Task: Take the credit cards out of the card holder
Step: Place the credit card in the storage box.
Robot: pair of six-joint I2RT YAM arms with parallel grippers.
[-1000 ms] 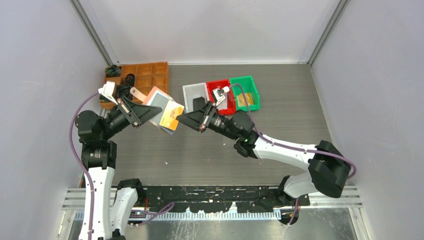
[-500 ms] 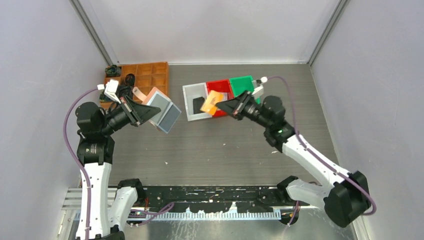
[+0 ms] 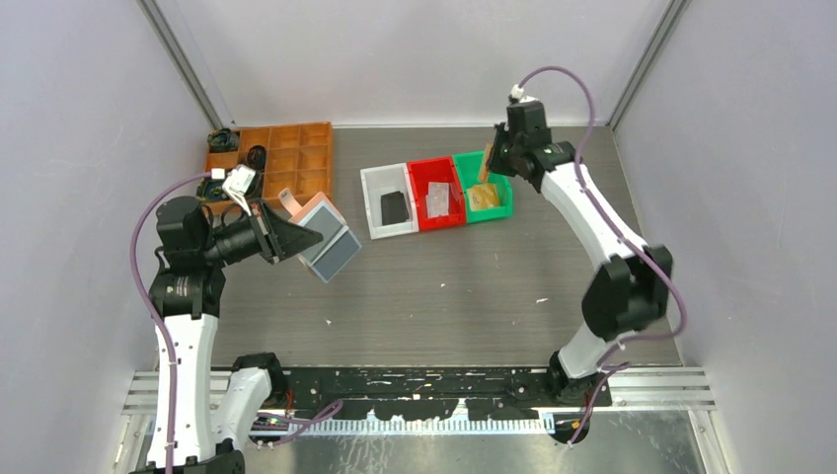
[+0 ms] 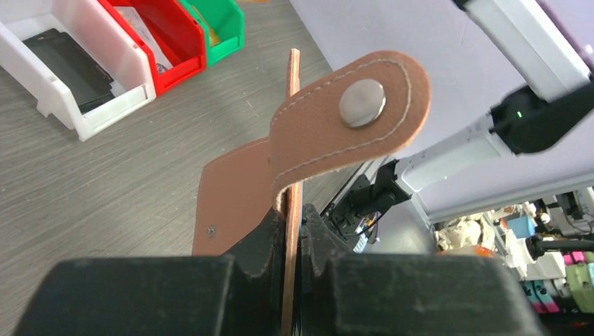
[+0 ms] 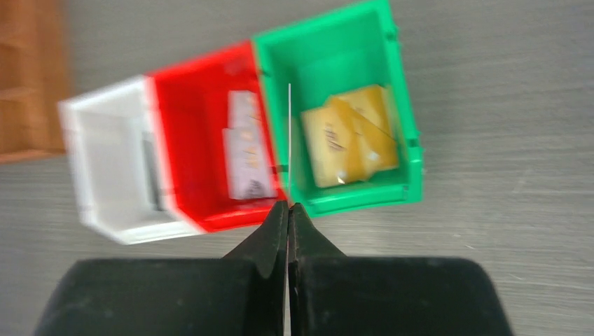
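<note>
The pink card holder (image 3: 331, 249) hangs open above the table's left side, its grey pockets facing up. My left gripper (image 3: 296, 237) is shut on its edge. In the left wrist view the holder's tab with a metal snap (image 4: 350, 119) curls above the left gripper (image 4: 293, 224). At the back of the table my right gripper (image 3: 490, 164) is shut on an orange credit card (image 3: 483, 168) over the green bin (image 3: 506, 193). The right wrist view shows that card (image 5: 288, 140) edge-on, rising from the right gripper (image 5: 288, 206). Yellow cards (image 5: 350, 136) lie in the green bin (image 5: 357, 196).
A red bin (image 3: 439, 225) with a whitish card (image 5: 245, 154) stands left of the green one. Left of that is a white bin (image 3: 367, 202) holding a dark item (image 3: 395, 207). A wooden compartment tray (image 3: 286, 153) sits at the back left.
My right arm pulled the orange card away from the card holder and swung it right and back, over the green bin. The left arm lowered the holder slightly.
</note>
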